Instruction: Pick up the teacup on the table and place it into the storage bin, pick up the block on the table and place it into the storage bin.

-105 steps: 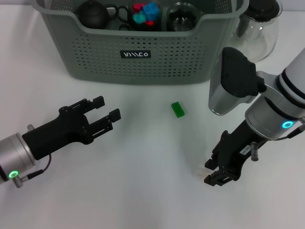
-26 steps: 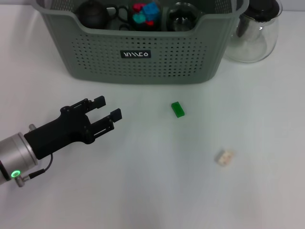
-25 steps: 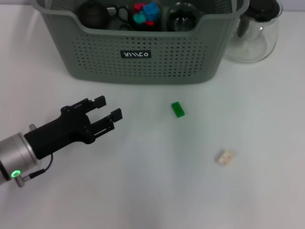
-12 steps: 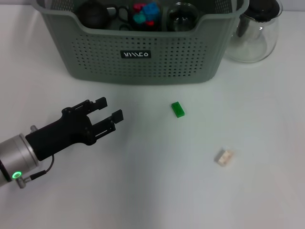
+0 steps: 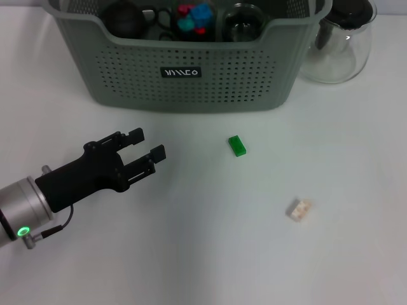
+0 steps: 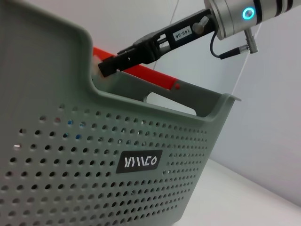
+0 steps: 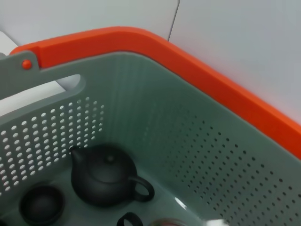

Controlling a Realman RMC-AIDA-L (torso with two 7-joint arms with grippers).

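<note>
The grey-green storage bin [image 5: 254, 82] stands at the far side of the table. A small green block [image 5: 238, 145] lies on the table in front of it, and a pale block [image 5: 299, 209] lies nearer and to the right. My left gripper [image 5: 146, 143] hovers open, left of the green block, holding nothing. No teacup shows on the table. A small black teacup [image 7: 41, 205] sits inside the bin [image 7: 197, 141] beside a black teapot [image 7: 104, 175]. My right gripper [image 6: 107, 67] reaches over the bin's rim [image 6: 155, 89] in the left wrist view; it is out of the head view.
A clear glass pitcher [image 5: 338, 41] with a black lid stands right of the bin. Red and blue pieces [image 5: 193, 17] and a glass cup [image 5: 244, 23] also lie in the bin. An orange band [image 7: 188, 61] runs along the bin's far rim.
The right arm has left the head view since the oldest frame, and the pale block now lies farther right. My left gripper has crept slightly toward the green block.
</note>
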